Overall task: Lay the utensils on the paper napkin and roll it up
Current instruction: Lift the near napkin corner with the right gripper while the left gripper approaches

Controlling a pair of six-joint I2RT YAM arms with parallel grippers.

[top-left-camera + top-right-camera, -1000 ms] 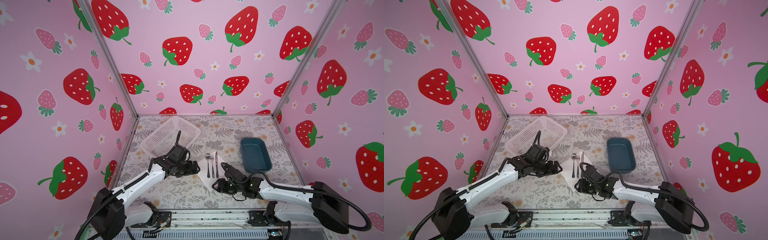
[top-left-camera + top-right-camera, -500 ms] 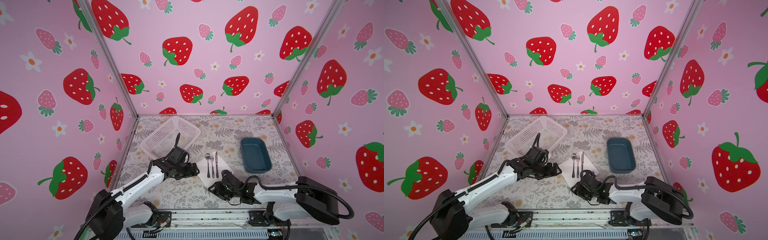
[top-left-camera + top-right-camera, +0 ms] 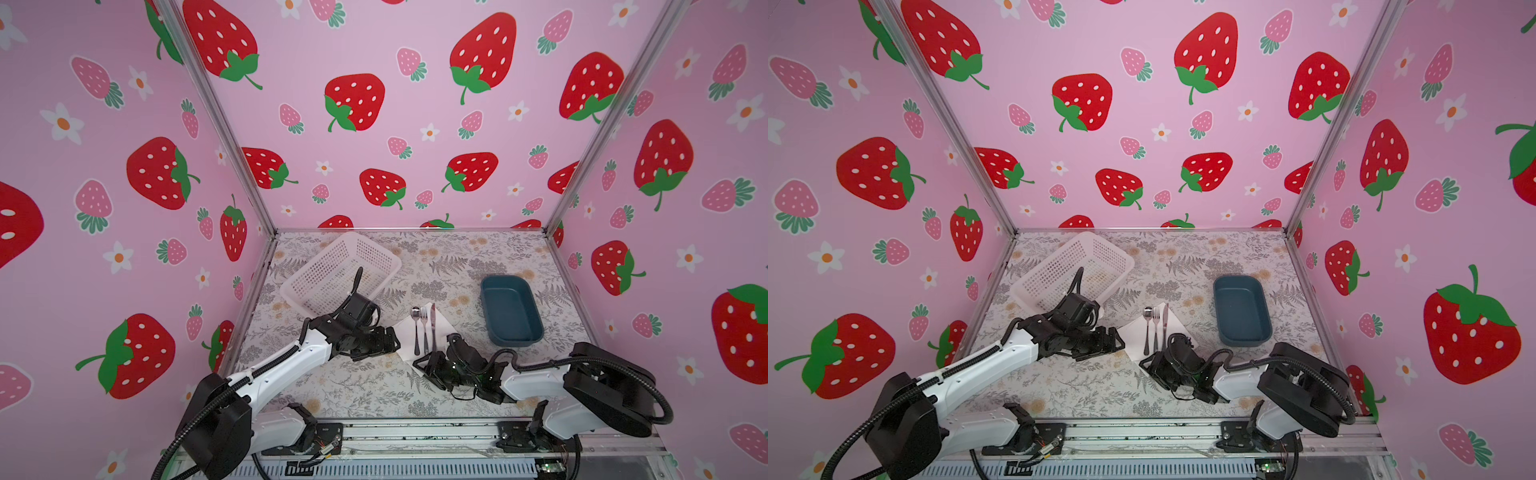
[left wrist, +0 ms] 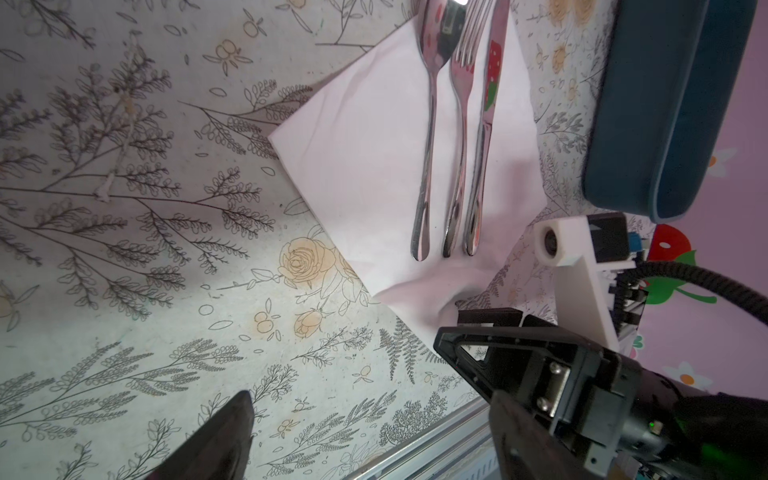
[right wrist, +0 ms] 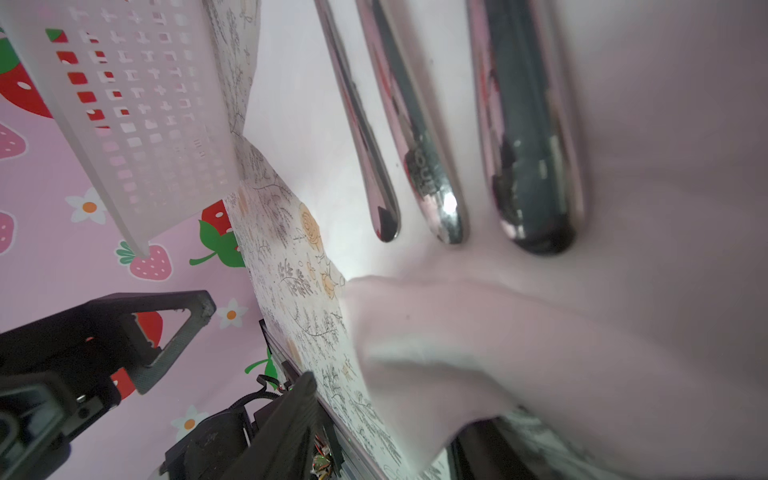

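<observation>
Right now you have two containers flanking the napkin (image 3: 405,332). The white basket (image 3: 376,255) sits behind and to its left, with only the flowered tablecloth (image 3: 365,386) showing through its holes. The dark blue tray (image 3: 511,311) sits just to its right, its bare floor in view. All the utensils (image 3: 424,332) lie on the napkin instead: spoon (image 4: 430,124), fork (image 4: 463,124) and knife (image 4: 484,124), side by side and nearly touching. Their handles point toward the napkin's near corner and their heads reach its far corner. The napkin sits cornerwise and lies flat except at that near corner, which is puckered and lifted. Your right gripper (image 3: 422,362) is at that raised corner, and in the right wrist view the paper drapes over one of its fingers. Whether it pinches the paper you cannot tell. Your left gripper (image 3: 395,340) hovers at the napkin's left corner, fingers (image 5: 199,305) spread wide and holding nothing. Against a second ago, your right gripper has moved left and lower over the napkin's near corner. The left gripper, the utensils and both containers are where they were.
</observation>
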